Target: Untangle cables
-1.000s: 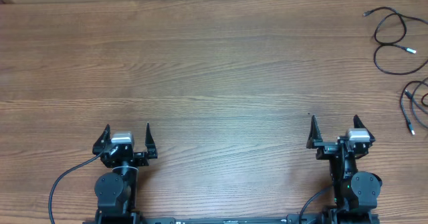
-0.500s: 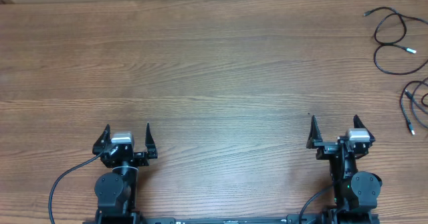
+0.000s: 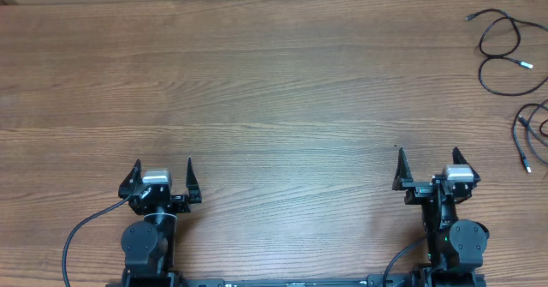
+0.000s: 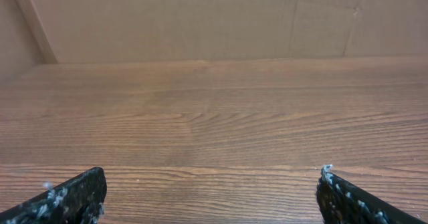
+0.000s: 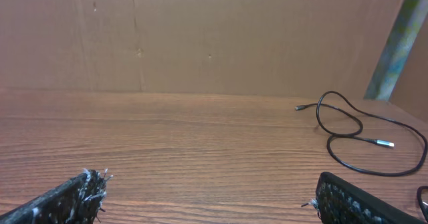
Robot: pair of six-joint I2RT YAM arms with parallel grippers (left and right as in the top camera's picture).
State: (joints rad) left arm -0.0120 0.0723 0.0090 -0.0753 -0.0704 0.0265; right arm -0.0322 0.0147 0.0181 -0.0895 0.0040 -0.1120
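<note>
no shift — cables [image 3: 524, 63] on wooden table [image 3: 274, 81]

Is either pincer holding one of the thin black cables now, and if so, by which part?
Nothing is held. The left pincer and the right pincer are both open and empty; the thin black flexible cables lie far from both.

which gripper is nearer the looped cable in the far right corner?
Right. The right gripper is at the near edge, with the looped cable ahead and to its right. The left gripper is much farther off, on the opposite side.
</note>
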